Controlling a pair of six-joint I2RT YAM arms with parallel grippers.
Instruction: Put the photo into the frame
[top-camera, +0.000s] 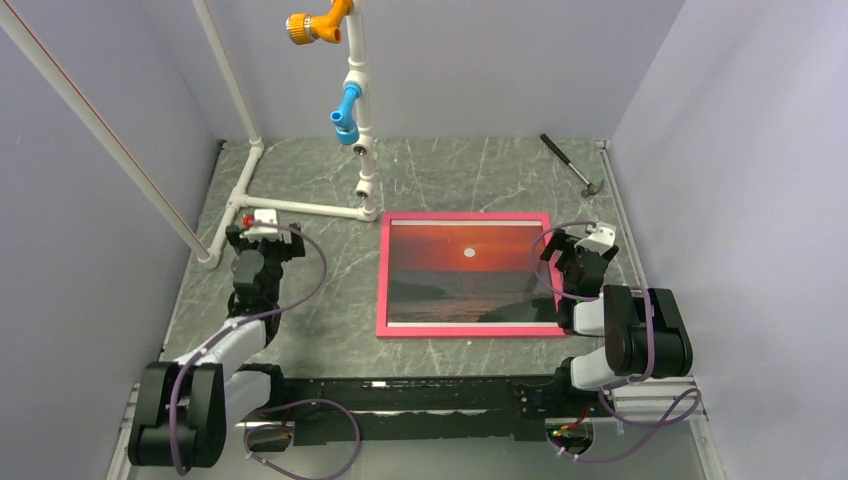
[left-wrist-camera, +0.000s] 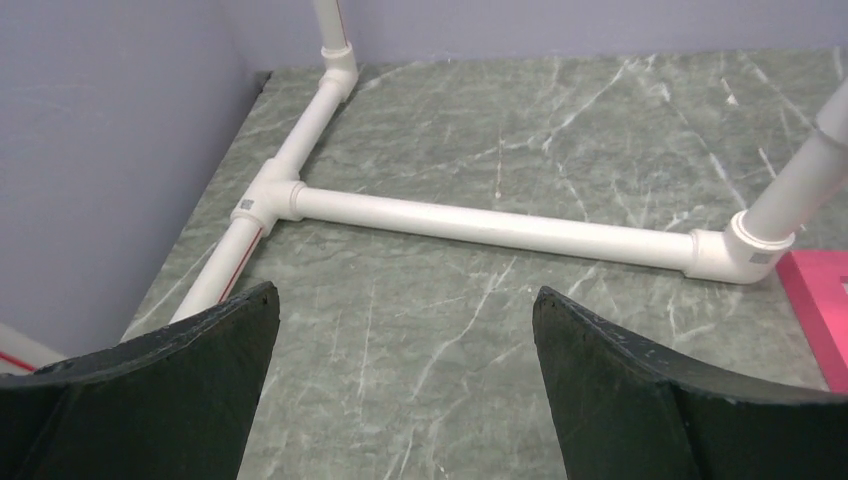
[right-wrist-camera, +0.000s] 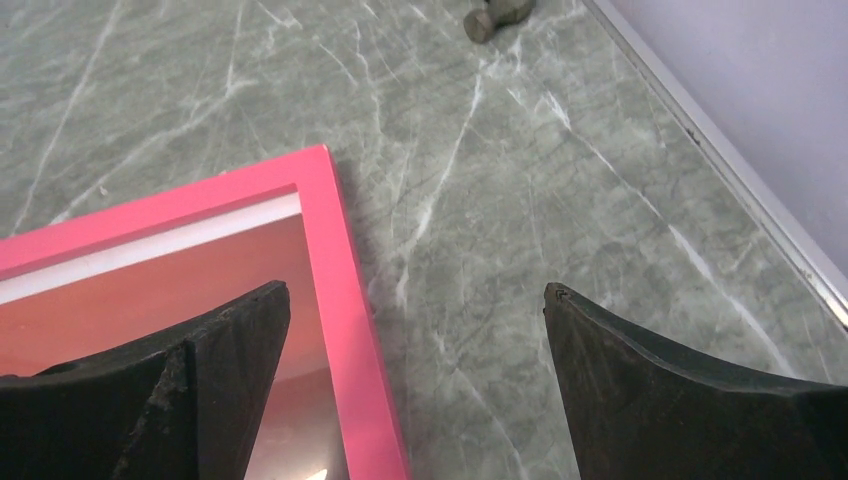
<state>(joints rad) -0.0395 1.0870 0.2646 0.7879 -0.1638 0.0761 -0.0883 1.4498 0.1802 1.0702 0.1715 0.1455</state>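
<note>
The pink-red frame (top-camera: 465, 331) lies flat, front up, in the middle of the marble table. The sunset photo (top-camera: 468, 270) shows inside it, with its orange sky, white sun and dark water. My right gripper (top-camera: 583, 265) is open and empty over the frame's right edge. In the right wrist view its fingers straddle the pink rail (right-wrist-camera: 345, 290), with the photo's orange sky and white margin (right-wrist-camera: 150, 240) to the left. My left gripper (top-camera: 262, 240) is open and empty over bare table left of the frame. A corner of the frame (left-wrist-camera: 820, 300) shows in the left wrist view.
A white pipe stand (top-camera: 300, 207) runs along the table behind the left gripper and rises with blue and orange fittings (top-camera: 345, 108). Its base pipe (left-wrist-camera: 490, 222) lies ahead of the left fingers. A small hammer (top-camera: 570, 164) lies at the back right. Grey walls close in on both sides.
</note>
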